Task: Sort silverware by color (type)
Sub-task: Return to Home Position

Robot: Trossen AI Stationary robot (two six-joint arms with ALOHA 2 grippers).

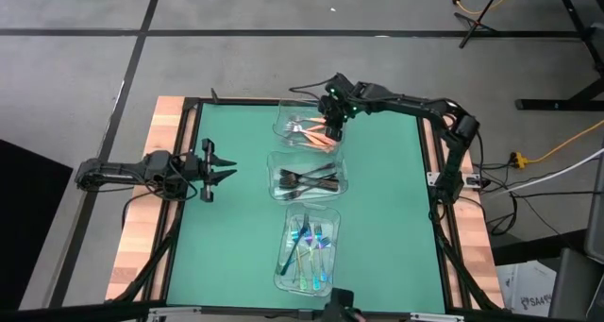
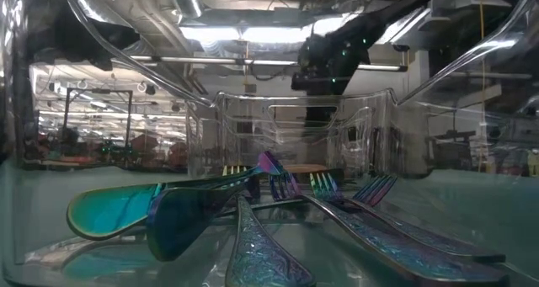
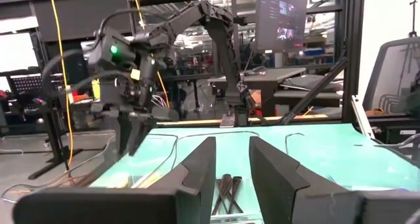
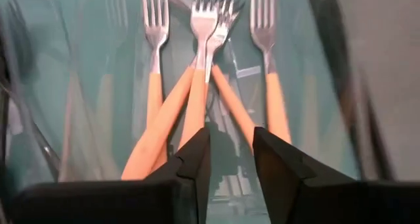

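Observation:
Three clear containers stand in a column down the table's middle. The far one holds silver forks with orange handles (image 1: 310, 133) (image 4: 195, 99). The middle one holds dark forks (image 1: 307, 180) (image 3: 226, 188). The near one holds iridescent blue-teal forks (image 1: 310, 246) (image 2: 253, 203). My right gripper (image 1: 331, 130) (image 4: 231, 135) points down toward the far container, open, well above the orange handles; nothing sits between its fingers. My left gripper (image 1: 230, 169) (image 3: 231, 152) waits open, level with the table, left of the middle container.
The green mat (image 1: 387, 228) lies bare on either side of the container column. A raised black frame (image 1: 429, 199) and wooden edge (image 1: 142, 237) border it. The far container's clear walls (image 4: 39, 138) stand below my right gripper.

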